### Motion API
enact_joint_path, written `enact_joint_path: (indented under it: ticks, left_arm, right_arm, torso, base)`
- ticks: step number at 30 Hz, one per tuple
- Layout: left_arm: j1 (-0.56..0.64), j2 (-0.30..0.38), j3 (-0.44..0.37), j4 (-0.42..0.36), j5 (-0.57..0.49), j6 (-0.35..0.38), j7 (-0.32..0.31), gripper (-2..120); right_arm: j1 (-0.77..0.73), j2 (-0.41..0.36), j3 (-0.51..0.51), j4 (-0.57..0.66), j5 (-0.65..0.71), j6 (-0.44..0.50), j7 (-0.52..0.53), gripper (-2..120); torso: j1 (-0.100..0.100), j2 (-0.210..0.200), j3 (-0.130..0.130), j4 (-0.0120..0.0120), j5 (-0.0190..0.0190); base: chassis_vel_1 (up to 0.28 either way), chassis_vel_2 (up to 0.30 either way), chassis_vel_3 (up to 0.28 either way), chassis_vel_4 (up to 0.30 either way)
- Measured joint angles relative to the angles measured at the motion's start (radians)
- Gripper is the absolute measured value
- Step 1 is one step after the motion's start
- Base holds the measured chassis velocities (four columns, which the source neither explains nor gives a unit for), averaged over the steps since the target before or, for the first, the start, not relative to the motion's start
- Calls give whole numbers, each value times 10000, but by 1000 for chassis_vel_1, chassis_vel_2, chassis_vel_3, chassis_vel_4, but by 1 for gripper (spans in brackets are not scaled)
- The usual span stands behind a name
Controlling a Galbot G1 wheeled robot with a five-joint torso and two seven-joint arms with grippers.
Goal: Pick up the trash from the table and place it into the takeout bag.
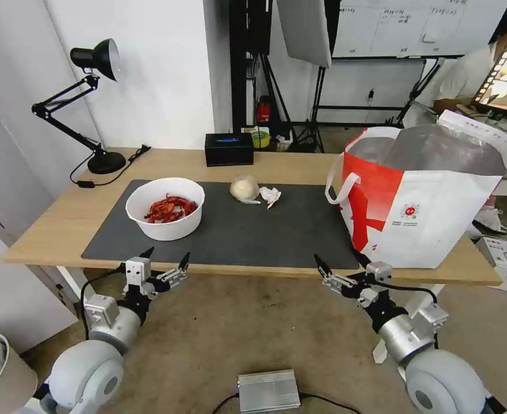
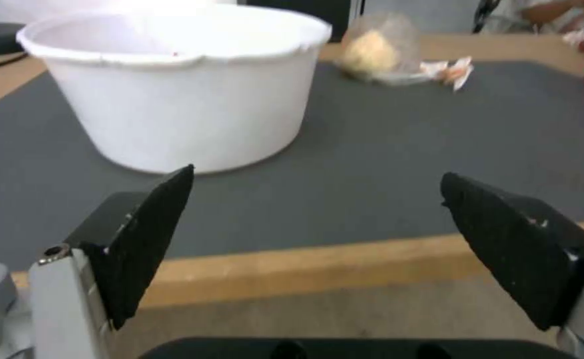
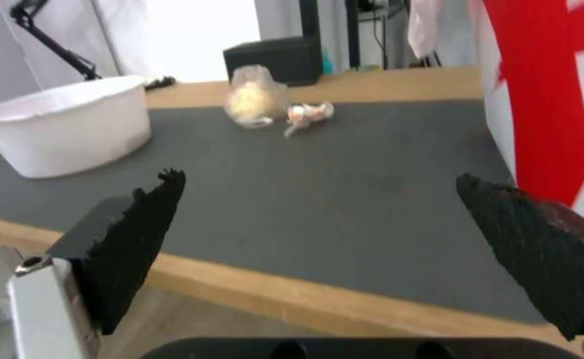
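The white bowl (image 1: pixel 165 208) of red scraps sat on the dark mat (image 1: pixel 276 230) toward the robot's left, with the beige lump (image 1: pixel 245 188) and the small tissue wad (image 1: pixel 271 196) just beside each other farther back near the mat's middle. The takeout bag (image 1: pixel 420 198) stood upright at the right end of the surface (image 1: pixel 64 221), its foil-lined mouth open. From the head view the scraps inside the bowl were plain; the left wrist view caught only the bowl's outer wall and rim, while the right wrist view added the bag's red-and-white side close by. The left end effector (image 1: pixel 165 261) and the right end effector (image 1: pixel 341 263) both hung before the surface's near edge, fingers spread apart and empty.
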Motion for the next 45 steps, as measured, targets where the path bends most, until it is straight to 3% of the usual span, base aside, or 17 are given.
enact_joint_path:
  ticks: [11, 28, 37, 45]
  left_arm:
    - [274, 41, -261, 53, 247, 232, -1, 100]
    - [591, -28, -417, -25, 349, 11, -2, 100]
    - [627, -137, -421, -86, 429, -16, -27, 100]
    - [739, -272, -475, -166, 483, -14, -34, 100]
  right_arm:
    - [-359, 175, 1, -94, -285, 97, 21, 100]
    - [-206, 154, -232, 140, -221, -96, 414, 100]
    - [1926, -29, -1190, -318, 872, -791, 787, 100]
    - [5459, 321, -2935, -2251, 1810, -1179, 1279, 100]
  torso:
    - [0, 0, 0, -1, 2]
    - [0, -1, 1, -1, 2]
    - [2, -1, 0, 2, 1]
    - [3, -2, 3, 1, 1]
  base:
    - [0, 0, 0, 0]
    - [0, 0, 0, 0]
    - [0, 0, 0, 0]
    - [0, 0, 0, 0]
